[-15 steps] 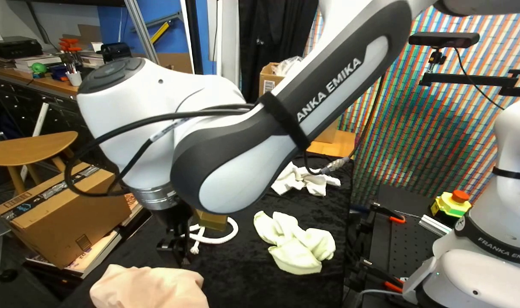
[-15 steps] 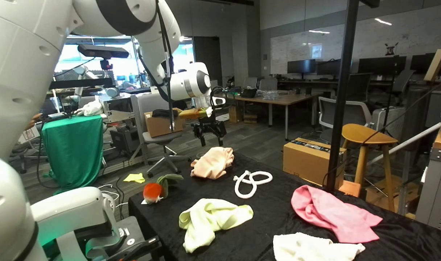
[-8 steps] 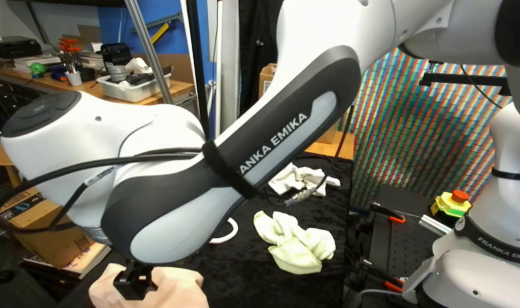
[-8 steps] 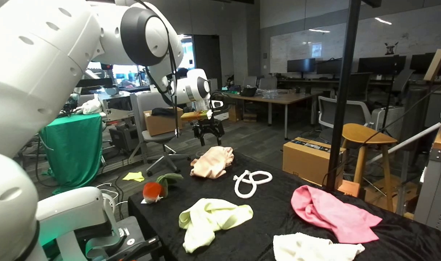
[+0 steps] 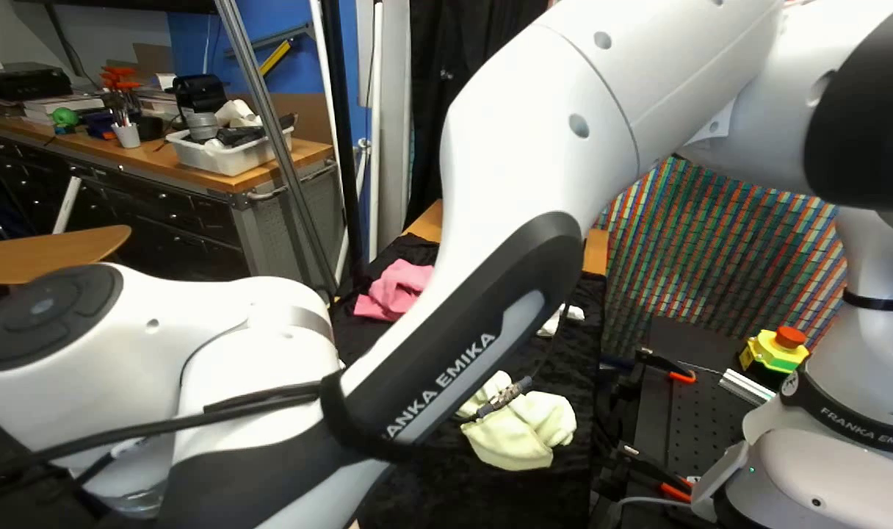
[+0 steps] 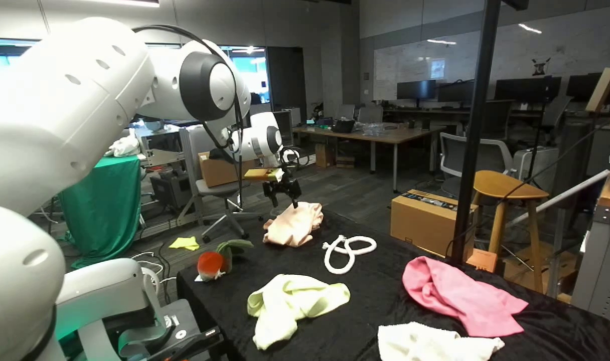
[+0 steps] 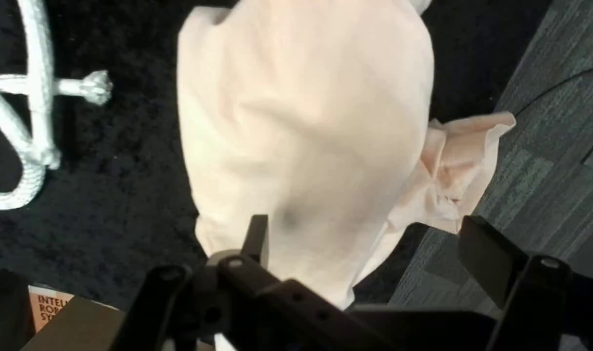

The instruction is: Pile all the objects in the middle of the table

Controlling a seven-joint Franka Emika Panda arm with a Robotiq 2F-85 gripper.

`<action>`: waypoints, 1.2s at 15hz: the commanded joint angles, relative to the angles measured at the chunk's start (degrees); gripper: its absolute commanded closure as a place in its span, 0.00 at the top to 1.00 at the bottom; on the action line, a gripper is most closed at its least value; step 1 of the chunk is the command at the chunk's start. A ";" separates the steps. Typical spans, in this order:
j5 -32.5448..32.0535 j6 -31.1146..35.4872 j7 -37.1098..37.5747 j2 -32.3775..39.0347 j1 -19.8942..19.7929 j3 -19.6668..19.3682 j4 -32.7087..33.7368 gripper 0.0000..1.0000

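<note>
The peach-cream cloth (image 6: 293,226) lies bunched near an edge of the black table (image 6: 375,288). It fills the middle of the wrist view (image 7: 301,112). My gripper (image 6: 285,204) is open and empty, just above this cloth. In the wrist view my gripper's (image 7: 367,231) left finger is over the cloth and its right finger is over the floor. The white rope loop (image 6: 339,256) lies beside the cloth. The yellow-green cloth (image 6: 292,303), pink cloth (image 6: 460,296), white cloth (image 6: 430,342) and red piece (image 6: 211,264), beside something green, lie apart. In an exterior view the arm hides the peach cloth and rope.
A black upright post (image 6: 470,150) stands at the table's side. Beyond it are a cardboard box (image 6: 425,219) and a wooden stool (image 6: 508,184). The table edge borders grey floor (image 7: 540,165) in the wrist view. A red-topped yellow button (image 5: 775,351) stands near the robot base.
The arm has swung out and down, bringing the open gripper lower over the peach cloth. In an exterior view it now hides the rope and peach cloth, and the pink cloth shows. The cloths have not moved.
</note>
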 commanded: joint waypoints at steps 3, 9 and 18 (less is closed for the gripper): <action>-5.67 11.10 17.35 6.05 8.07 -6.78 1.22 1.00; -11.58 9.43 30.53 9.75 16.99 -13.97 2.95 1.00; -8.26 4.27 23.56 4.83 14.40 -10.74 2.03 1.00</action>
